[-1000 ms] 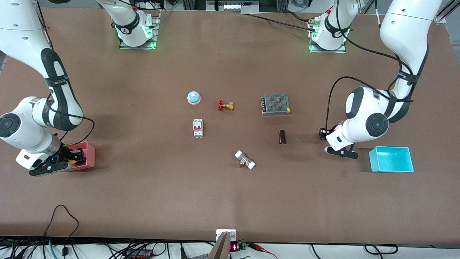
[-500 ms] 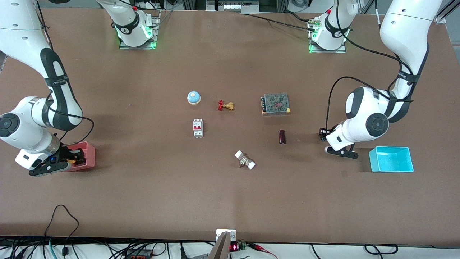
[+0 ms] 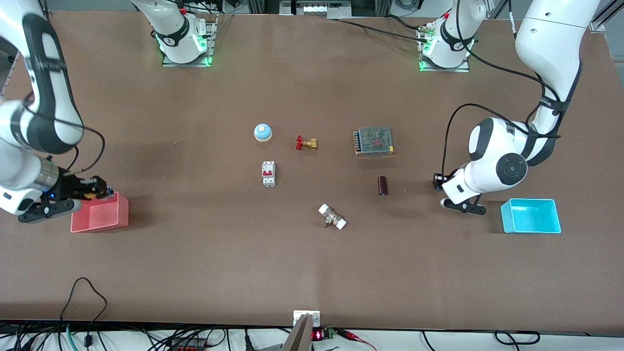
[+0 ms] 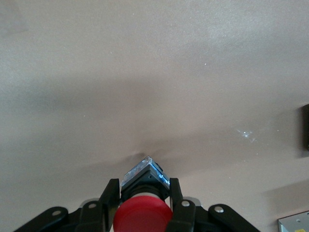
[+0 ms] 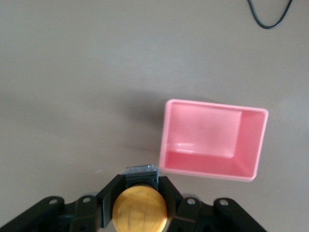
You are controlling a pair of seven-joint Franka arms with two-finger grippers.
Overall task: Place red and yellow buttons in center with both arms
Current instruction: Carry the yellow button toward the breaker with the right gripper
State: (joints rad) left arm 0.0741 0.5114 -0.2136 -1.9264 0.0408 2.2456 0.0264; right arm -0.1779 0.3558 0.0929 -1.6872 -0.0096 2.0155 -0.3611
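My right gripper [image 3: 97,187] is shut on the yellow button [image 3: 89,195] and holds it in the air well above the pink tray's [image 3: 124,210] rim. In the right wrist view the yellow-orange cap [image 5: 140,209] sits between the fingers [image 5: 110,200], with the pink tray [image 5: 215,103] below. My left gripper [image 3: 438,182] hangs low over bare tabletop between the dark cylinder [image 3: 383,185] and the cyan tray [image 3: 530,215]. In the left wrist view it is shut on the red button [image 4: 143,215], whose dark bluish body shows between the fingers [image 4: 109,195]. The center [image 3: 317,180] is brown tabletop.
Around the center lie a pale-blue dome [image 3: 263,132], a brass valve with red handle [image 3: 306,143], a white breaker [image 3: 268,173], a mesh-topped power supply [image 3: 374,141] and a white-ended fitting [image 3: 332,217].
My right arm has risen and lifted the yellow button up out of the pink tray, which now shows whole. My left arm has not moved.
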